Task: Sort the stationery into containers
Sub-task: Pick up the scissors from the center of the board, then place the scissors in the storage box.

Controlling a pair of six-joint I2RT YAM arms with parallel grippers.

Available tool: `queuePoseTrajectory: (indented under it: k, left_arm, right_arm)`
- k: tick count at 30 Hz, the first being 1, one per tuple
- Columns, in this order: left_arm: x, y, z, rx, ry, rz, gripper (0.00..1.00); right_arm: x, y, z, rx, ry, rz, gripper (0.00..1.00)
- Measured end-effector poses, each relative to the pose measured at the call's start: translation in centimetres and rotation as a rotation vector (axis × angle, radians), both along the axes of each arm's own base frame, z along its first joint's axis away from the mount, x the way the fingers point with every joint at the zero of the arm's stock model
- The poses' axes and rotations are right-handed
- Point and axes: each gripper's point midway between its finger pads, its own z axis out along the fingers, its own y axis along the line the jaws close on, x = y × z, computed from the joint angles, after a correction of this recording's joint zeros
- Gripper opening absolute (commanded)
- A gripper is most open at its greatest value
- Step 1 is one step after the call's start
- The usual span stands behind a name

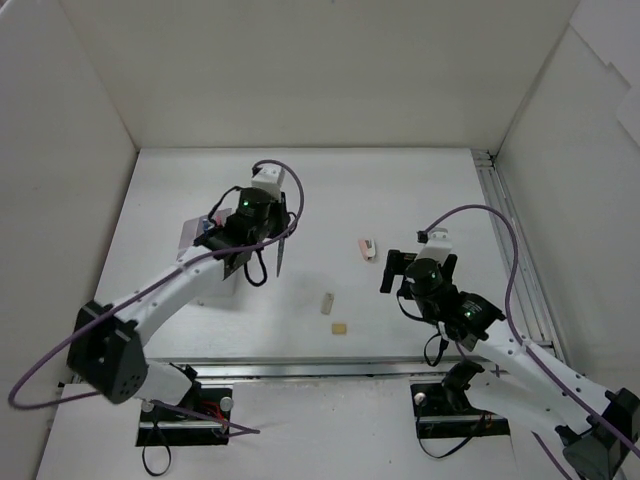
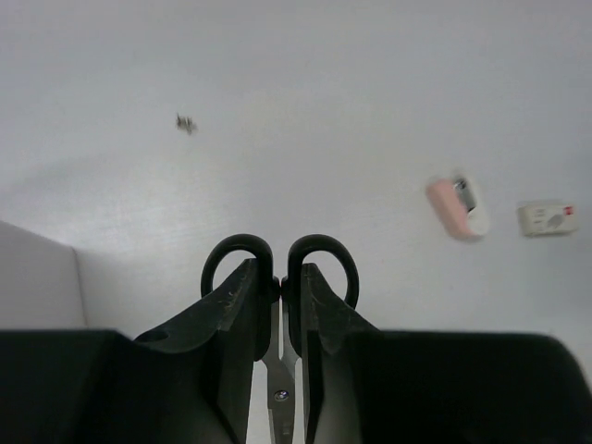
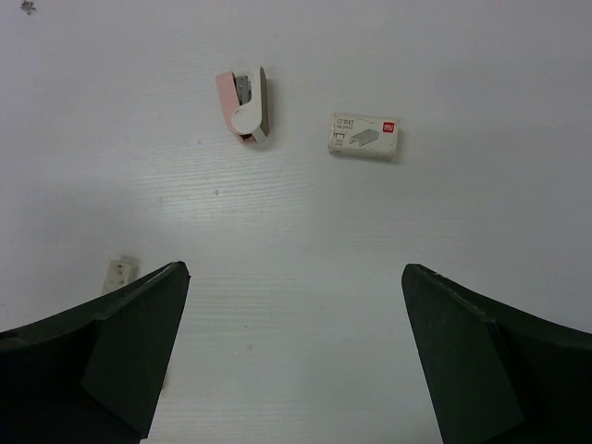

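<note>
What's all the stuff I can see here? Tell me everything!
scissors: one, black handles, gripped by the left arm
mini stapler: one, pink and white, mid-table
small labelled box: one, white, beside the stapler
erasers: two, beige, mid-table nearer the arms
container: one, white, left side, partly under the left arm
table: one, white
left arm: one, white and black, jaws shut on the scissors
right arm: one, white and black, jaws open, empty

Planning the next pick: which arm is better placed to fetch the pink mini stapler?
Right. The right gripper is open and empty, with the mini stapler lying just ahead; the left gripper is shut on the scissors.
</note>
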Motion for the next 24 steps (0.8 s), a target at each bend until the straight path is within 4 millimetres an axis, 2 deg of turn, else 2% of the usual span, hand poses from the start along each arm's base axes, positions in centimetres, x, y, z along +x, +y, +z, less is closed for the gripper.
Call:
queuePoseTrajectory:
  k: [3, 5, 8, 12, 15, 17, 20, 24]
  left_arm:
    - [-1.3, 1.6, 6.5, -0.050, -0.208, -0.032, 0.00]
    - [-2.4, 3.8, 9.7, -0.058, -0.328, -0.010, 0.00]
    - [-3.5, 8.3, 12.0, -0.025, -0.450, 0.099, 0.00]
    - [-4.1, 15.1, 11.8, 0.057, -0.506, 0.328, 0.00]
    - [-4.1, 19.8, 10.5, 0.118, -0.512, 0.493, 0.00]
    - [-4.1, 22.0, 9.2, 0.151, -0.508, 0.573, 0.00]
    - [-3.9, 24.3, 7.3, 0.186, -0.486, 0.649, 0.00]
    - [-3.4, 25.2, 5.7, 0.178, -0.492, 0.691, 0.00]
  right_arm:
    - [-0.3, -0.3, 0.5, 0.006, -0.023, 0.007, 0.98]
    - [-0.4, -0.5, 0.9, 0.010, -0.038, 0.012, 0.98]
    - [-0.5, -0.6, 1.3, 0.008, -0.054, 0.020, 0.98]
    - [-0.5, -0.7, 1.4, -0.003, -0.059, 0.028, 0.98]
    - [-0.5, -0.7, 1.4, -0.015, -0.059, 0.035, 0.98]
    - [-0.5, -0.7, 1.3, -0.023, -0.056, 0.039, 0.98]
    - [-0.4, -0.7, 0.9, -0.041, -0.043, 0.044, 0.98]
    - [-0.2, -0.5, 0.5, -0.059, -0.035, 0.051, 0.98]
